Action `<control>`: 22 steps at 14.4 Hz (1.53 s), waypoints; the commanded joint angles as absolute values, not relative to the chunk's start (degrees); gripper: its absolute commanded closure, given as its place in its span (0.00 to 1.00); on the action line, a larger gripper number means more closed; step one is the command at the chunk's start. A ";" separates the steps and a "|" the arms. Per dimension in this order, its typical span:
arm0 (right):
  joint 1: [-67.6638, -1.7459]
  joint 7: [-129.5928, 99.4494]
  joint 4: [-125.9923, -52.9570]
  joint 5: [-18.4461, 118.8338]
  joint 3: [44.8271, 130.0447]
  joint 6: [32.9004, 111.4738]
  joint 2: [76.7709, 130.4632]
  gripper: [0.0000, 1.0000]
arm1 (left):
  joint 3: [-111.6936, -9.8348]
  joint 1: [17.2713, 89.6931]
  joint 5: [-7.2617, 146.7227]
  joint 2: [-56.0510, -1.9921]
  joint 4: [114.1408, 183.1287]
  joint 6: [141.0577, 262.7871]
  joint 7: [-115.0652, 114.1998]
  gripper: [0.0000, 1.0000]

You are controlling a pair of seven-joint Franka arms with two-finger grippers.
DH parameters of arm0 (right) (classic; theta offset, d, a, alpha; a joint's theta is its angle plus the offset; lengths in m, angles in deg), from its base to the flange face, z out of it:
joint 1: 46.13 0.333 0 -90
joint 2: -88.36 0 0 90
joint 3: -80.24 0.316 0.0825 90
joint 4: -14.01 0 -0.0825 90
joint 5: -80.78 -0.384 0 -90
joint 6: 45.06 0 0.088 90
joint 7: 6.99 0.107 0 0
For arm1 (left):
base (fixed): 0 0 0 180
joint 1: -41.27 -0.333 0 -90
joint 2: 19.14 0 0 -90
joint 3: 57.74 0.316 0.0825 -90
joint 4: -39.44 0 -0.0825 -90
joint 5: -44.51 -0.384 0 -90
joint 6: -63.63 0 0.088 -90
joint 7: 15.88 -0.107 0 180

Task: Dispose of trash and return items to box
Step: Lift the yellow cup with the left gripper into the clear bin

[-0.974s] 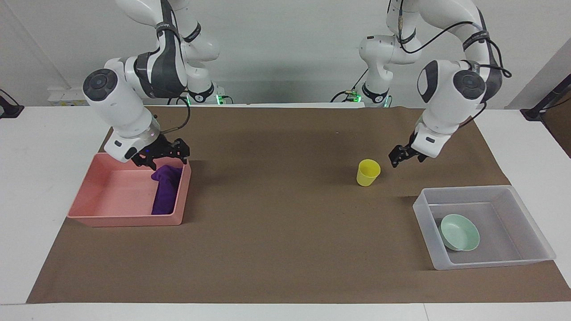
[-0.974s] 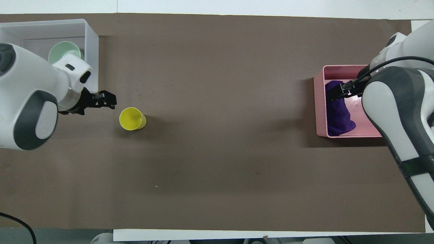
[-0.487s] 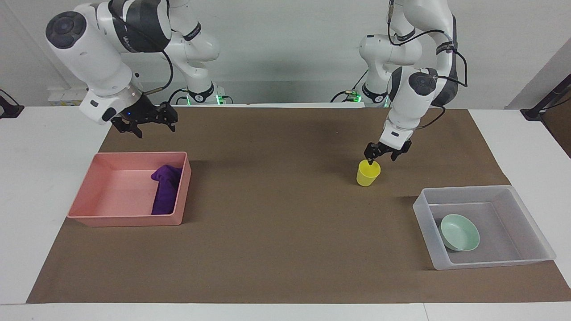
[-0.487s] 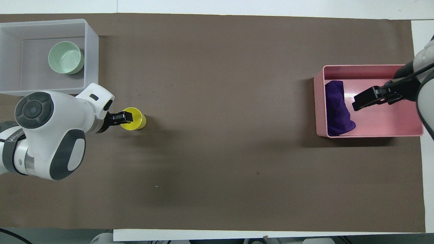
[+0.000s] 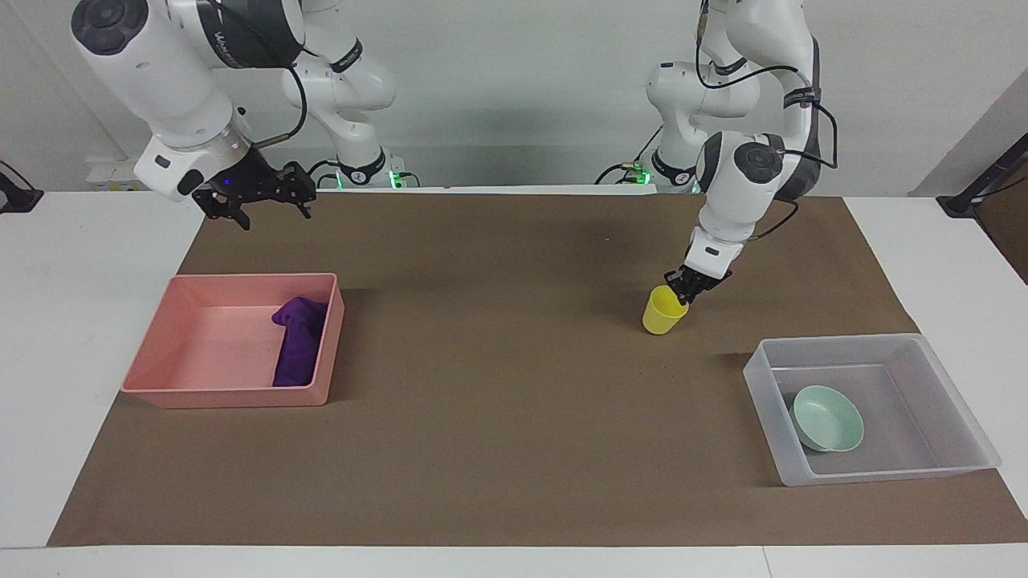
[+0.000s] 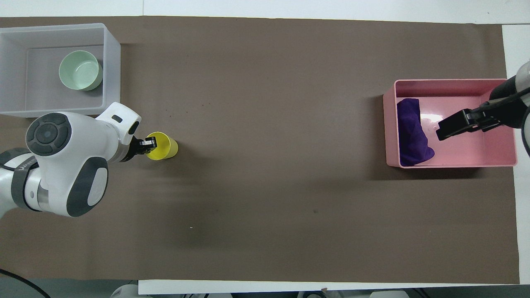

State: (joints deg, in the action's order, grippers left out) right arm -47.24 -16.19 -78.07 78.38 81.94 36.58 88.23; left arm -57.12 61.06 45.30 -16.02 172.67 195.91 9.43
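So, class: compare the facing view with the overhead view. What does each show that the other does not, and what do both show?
Only the facing view shows both arm bases, the wall, and the height of the right gripper, raised clear above the table near the pink tray.

Only the overhead view looks straight into the yellow cup and shows the right gripper over the tray's floor.

Both show the left gripper at the cup's rim, the cup tilted, the purple cloth in the tray, and the green bowl in the clear bin.
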 commanded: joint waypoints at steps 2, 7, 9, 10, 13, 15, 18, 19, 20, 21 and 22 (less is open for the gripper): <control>-47.45 -15.34 -79.41 79.20 82.43 36.24 86.78 0.00 | -56.86 61.13 45.56 -17.01 170.68 197.13 10.49 0.99; -47.54 -15.16 -80.82 79.29 82.43 36.59 86.08 0.01 | -56.59 58.33 45.82 -19.22 153.55 186.08 12.07 1.00; -47.27 -15.25 -80.82 79.29 82.43 37.38 86.08 0.01 | -56.16 54.47 46.26 -22.54 144.43 181.60 13.13 1.00; -47.27 -15.16 -80.82 79.29 82.43 37.47 86.08 0.01 | -56.15 51.14 46.18 -25.52 139.42 180.18 12.95 1.00; -47.10 -15.16 -80.82 79.38 82.52 37.56 86.08 0.01 | -56.07 45.41 45.21 -30.54 136.64 184.89 12.69 1.00; -47.10 -15.16 -80.82 79.46 82.52 37.56 86.08 0.01 | -56.15 42.16 44.86 -32.49 136.73 187.89 12.34 1.00; -47.10 -15.16 -80.82 79.64 82.52 37.56 86.08 0.01 | -56.16 39.42 44.86 -35.91 136.91 193.07 11.03 1.00; -47.10 -15.16 -80.82 79.99 82.52 37.56 86.08 0.00 | -56.15 39.42 44.86 -36.71 137.26 194.05 9.89 1.00; -47.10 -15.07 -80.82 80.60 82.52 37.64 86.08 0.01 | -56.15 39.25 44.86 -37.15 137.61 194.84 9.27 1.00; -47.10 -15.07 -80.82 80.78 82.52 38.08 86.08 0.01 | -56.15 39.33 44.86 -37.85 138.22 196.07 8.91 1.00; -47.18 -15.07 -80.82 80.78 82.52 38.87 86.08 0.01 | -56.15 39.42 44.77 -37.94 139.44 197.47 8.74 1.00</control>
